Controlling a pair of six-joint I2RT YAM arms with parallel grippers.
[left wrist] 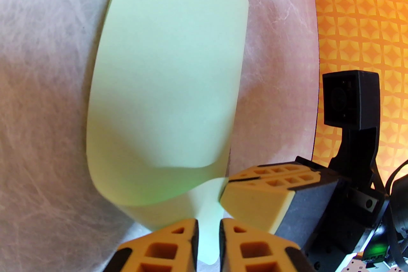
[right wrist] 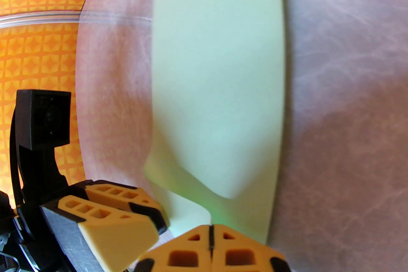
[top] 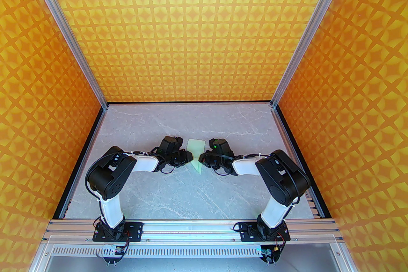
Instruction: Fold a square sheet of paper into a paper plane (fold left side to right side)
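Right now the square sheet of paper (top: 195, 152) lies in the middle of the grey marbled table (top: 159, 194). It is doubled into a narrow strip whose long axis runs away from my bases, with the near end leaning slightly right. Its upper layer arches off the table at that near end. Both my arms reach it equally, my left gripper (top: 190, 156) on its left edge and my right gripper (top: 201, 158) on its right. So I judge the fold has to carry across that axis, from my left fingers toward my right ones. From above, the lie of the strip is plain, but the fingertips are too small to read. My left wrist camera gives the detail: my left fingers stand a thin slit apart, with the paper's near tail visible through the slit. I cannot tell whether they press on it. My right wrist camera shows my right fingers pressed together to a seam, the paper's edge running into it, so I take them to be pinching the sheet.
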